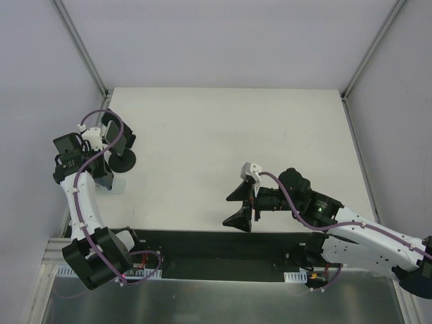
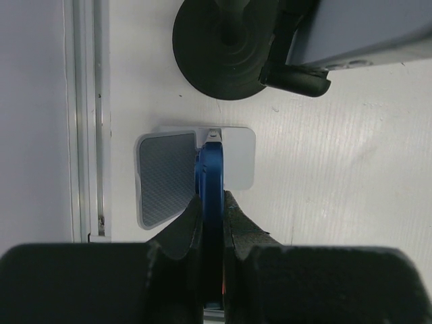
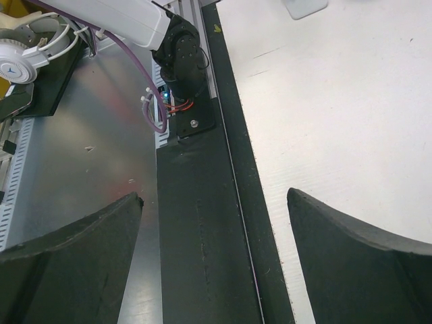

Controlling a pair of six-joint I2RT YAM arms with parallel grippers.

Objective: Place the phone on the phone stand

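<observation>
While the left gripper [image 2: 210, 201] pinches the phone [image 2: 210, 162], the phone stand [image 2: 216, 64] lies ahead.

the left arm [image 1: 86, 214] and right arm [image 1: 374, 243] are wearing white shells between black joints. a purple cable [image 1: 76, 189] is running along each. the right gripper [image 3: 214, 196] is showing broad, curved black fingers [image 3: 67, 263]. red wires [image 3: 178, 105] are showing at the black left base [image 3: 179, 57].

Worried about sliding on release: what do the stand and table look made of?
Stand: black, smooth, soft sheen on the disc base; likely moulded plastic, possibly coated metal. Table: white, matt, fine parallel lines and small scuffs; looks like laminate or painted board.
</observation>
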